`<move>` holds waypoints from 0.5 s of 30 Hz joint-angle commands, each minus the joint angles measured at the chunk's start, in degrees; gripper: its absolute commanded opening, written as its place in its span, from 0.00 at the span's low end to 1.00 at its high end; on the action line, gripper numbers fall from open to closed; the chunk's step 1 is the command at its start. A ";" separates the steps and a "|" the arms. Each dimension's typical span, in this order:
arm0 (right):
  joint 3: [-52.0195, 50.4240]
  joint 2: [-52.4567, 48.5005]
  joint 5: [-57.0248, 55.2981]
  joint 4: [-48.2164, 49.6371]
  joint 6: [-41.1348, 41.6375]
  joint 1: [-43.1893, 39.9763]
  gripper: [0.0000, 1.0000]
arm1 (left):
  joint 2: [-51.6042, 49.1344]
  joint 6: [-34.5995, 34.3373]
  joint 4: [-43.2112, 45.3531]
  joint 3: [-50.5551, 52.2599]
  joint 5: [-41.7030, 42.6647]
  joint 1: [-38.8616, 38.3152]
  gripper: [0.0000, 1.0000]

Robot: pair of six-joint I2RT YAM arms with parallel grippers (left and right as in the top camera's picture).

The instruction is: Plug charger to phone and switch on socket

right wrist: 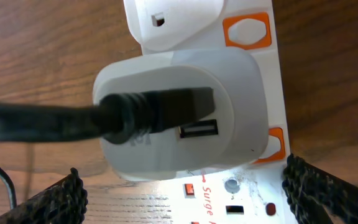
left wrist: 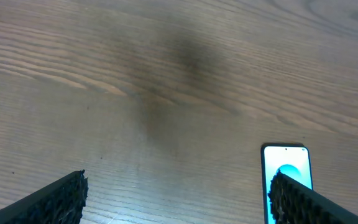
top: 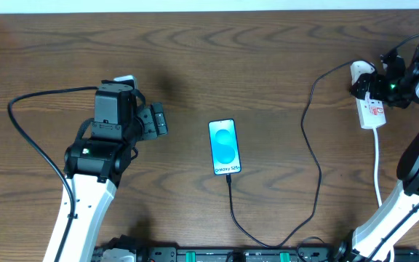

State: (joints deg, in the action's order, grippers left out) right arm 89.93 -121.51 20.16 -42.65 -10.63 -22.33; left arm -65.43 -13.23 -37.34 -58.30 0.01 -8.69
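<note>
**A:** While we look from overhead, how many of each?

**B:** One phone mid-table, one socket far right, and one charger whose cable meets the phone's near edge.

**A:** And the pincers?

**B:** Two. The left gripper and right gripper are both spread wide, gripping nothing. Only the right wrist view shows the black plug seated in a white adapter.

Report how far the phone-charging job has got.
Done, it seems: the charger runs from the white adapter on the socket to the phone, and looks seated in its lower end. In hand: the right gripper hovers open over the socket beside the adapter. To do: press the switch; I cannot tell whether it is on. The left gripper is open and empty beside the phone.
</note>
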 commanded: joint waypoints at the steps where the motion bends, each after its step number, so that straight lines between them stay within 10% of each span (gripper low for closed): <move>1: -1.20 -0.76 2.91 0.04 0.76 0.35 0.99 | 0.04 0.74 -0.17 0.33 -0.70 0.15 0.93; 15: -1.18 -0.76 5.09 4.15 0.96 0.35 0.99 | 0.04 0.74 -0.17 0.33 -0.70 0.15 0.93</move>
State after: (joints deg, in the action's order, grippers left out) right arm 89.38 -121.51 23.33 -38.92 -10.57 -22.26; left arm -65.43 -13.23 -37.34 -58.30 0.01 -8.69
